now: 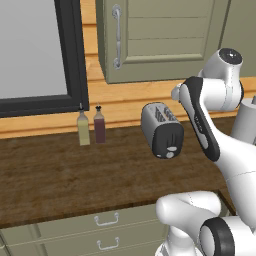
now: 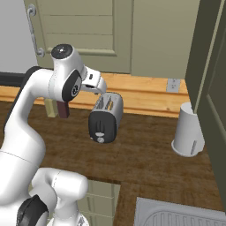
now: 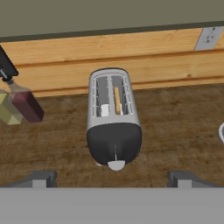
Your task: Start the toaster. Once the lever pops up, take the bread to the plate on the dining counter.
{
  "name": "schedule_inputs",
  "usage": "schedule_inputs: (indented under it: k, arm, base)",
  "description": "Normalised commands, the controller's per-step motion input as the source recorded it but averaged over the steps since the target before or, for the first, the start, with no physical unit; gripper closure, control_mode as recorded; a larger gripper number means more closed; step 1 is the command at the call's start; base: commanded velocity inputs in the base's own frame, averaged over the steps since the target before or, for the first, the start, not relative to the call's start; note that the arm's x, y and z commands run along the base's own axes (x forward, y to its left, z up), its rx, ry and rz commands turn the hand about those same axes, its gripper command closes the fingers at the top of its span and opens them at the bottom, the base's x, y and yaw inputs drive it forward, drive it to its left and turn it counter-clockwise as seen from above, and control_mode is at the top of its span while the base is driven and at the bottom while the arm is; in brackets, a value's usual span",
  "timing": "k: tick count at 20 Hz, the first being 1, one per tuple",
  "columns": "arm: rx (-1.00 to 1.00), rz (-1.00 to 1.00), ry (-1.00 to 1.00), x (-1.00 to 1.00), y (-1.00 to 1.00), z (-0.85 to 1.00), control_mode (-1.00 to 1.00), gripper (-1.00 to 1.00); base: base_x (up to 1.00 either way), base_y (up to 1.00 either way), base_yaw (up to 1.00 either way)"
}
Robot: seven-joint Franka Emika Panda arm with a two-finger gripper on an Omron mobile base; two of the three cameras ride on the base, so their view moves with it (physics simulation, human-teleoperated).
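Here your fingers stand wide apart over a dark wood tabletop. Ahead of them sits the toaster, backed by a pale plank wall. You can read no writing.

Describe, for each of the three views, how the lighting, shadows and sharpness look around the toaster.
Left base view: flat, even light, the toaster casts barely any shadow on the wooden counter. Right base view: equally soft light, edges crisp, no glare on the white cylinder. Hand view: sharp throughout, the bread reads clearly in its slot, no blur or lens distortion.
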Motion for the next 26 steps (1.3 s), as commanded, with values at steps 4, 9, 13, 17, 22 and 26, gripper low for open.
schedule_inputs:
  k: [4,9,13,17,22,26]
  arm:
    - [0.0,0.0,0.0,0.0,0.0,0.0,-1.0,-1.0]
    - [0.0,0.0,0.0,0.0,0.0,0.0,-1.0,-1.0]
    - [0.0,0.0,0.0,0.0,0.0,0.0,-1.0,-1.0]
    - [0.0,0.0,0.0,0.0,0.0,0.0,-1.0,-1.0]
    - [0.0,0.0,0.0,0.0,0.0,0.0,-1.0,-1.0]
    - [0.0,0.0,0.0,0.0,0.0,0.0,-1.0,-1.0]
  base:
    - [0.0,0.0,0.0]
    - [0.0,0.0,0.0]
    - [0.0,0.0,0.0]
    - [0.0,0.0,0.0]
    - [0.0,0.0,0.0]
    - [0.0,0.0,0.0]
